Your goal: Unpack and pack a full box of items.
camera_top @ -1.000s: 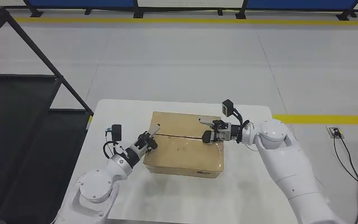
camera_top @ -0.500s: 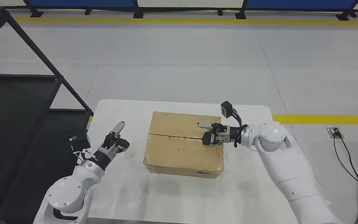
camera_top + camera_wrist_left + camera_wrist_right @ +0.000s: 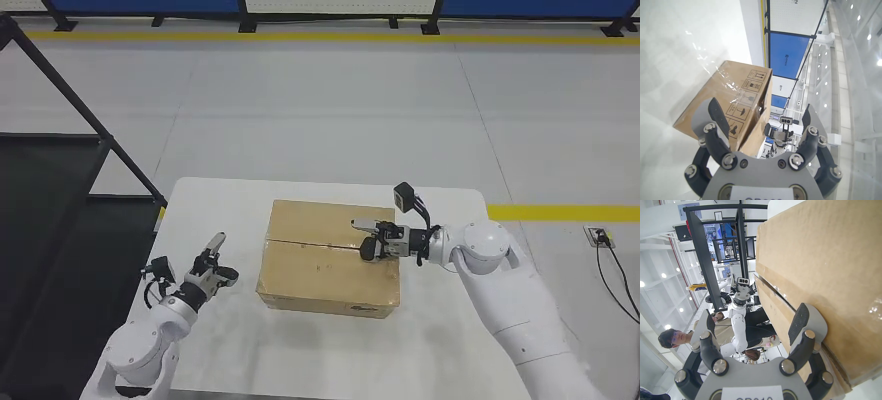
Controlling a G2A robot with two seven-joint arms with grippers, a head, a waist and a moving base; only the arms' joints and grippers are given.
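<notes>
- Contents of the cardboard box (image 3: 330, 258): hidden. Both top flaps lie shut and meet along a dark seam that runs from 9 o'clock to 3 o'clock across the lid in the top view.
- Box position: flat on the middle of the white table (image 3: 430, 330), whose 6 o'clock edge is cut off by the frame.
- End wall of the box (image 3: 734, 91), left wrist view: printed handling symbols under glossy tape. The flaps gape slightly at the seam's end, yet nothing inside can be made out.
- Right gripper (image 3: 368, 238): above the lid at the box's 3 o'clock end, beside the seam. Its fingers (image 3: 800, 321) are spread apart and hold nothing. One pad lies close against the cardboard (image 3: 819, 266), though actual contact cannot be confirmed, and the other stands clear of the box.
- Left gripper (image 3: 213, 262): over bare table at the box's 9 o'clock side, apart from it. Its fingers (image 3: 717, 113) are spread wide and empty.
</notes>
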